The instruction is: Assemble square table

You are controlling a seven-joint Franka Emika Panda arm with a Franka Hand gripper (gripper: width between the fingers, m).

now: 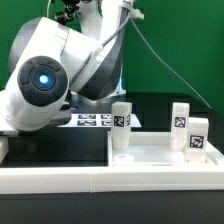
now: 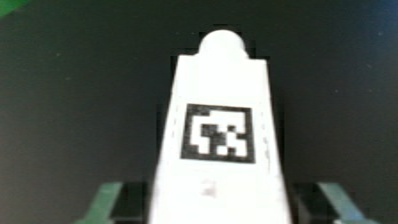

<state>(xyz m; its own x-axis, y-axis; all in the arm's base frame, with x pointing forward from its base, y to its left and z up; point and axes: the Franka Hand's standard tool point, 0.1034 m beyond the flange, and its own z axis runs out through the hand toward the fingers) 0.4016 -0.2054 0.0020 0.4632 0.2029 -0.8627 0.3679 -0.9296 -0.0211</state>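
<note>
In the wrist view a white peg leg (image 2: 221,110) with a black-and-white tag runs lengthwise away from the camera over the black table. My gripper (image 2: 221,205) is closing on its near end, with the green-edged fingers (image 2: 118,200) close on both sides. In the exterior view the white square table top (image 1: 150,160) lies at the right with its raised rim up. Three tagged legs stand upright on it: one at the left (image 1: 122,118) and two at the right (image 1: 180,116) (image 1: 196,134). The gripper itself is hidden there behind the arm (image 1: 45,80).
The marker board (image 1: 95,121) lies flat behind the table top. A long white rail (image 1: 80,185) runs across the front of the exterior view. The arm's large body fills the exterior view's left. A green wall stands behind.
</note>
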